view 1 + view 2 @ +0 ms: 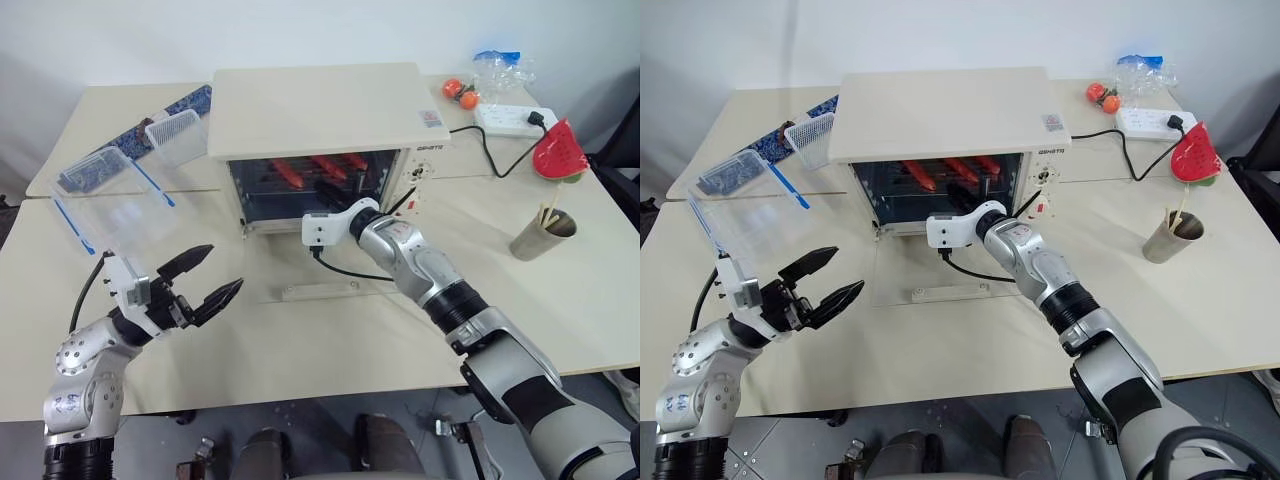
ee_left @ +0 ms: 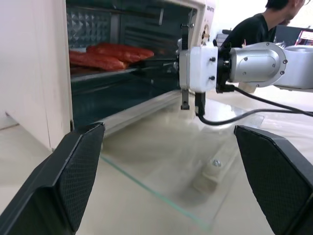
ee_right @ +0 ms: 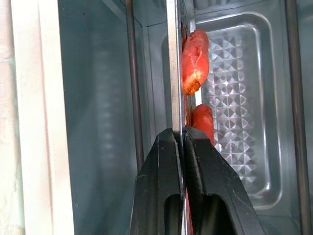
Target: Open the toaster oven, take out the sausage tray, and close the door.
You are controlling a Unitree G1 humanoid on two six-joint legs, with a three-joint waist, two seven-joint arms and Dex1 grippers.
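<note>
Cream table (image 1: 560, 300) has the toaster oven (image 1: 320, 110) far-centre with the door (image 1: 320, 285) already folded flat, right gripper (image 3: 182, 142) clamped on the near edge of the sausage tray (image 2: 105, 73) still on its rack, left gripper (image 1: 205, 280) spread wide, empty, near-left; pull-out and door closing remain.

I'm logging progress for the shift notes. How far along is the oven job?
Done: the door lies flat open in front of the toaster oven. In hand: the right end effector is shut on the front edge of the sausage tray, which sits inside on its rack. Left: pull the tray out, then close the door. The left end effector hovers open.
</note>
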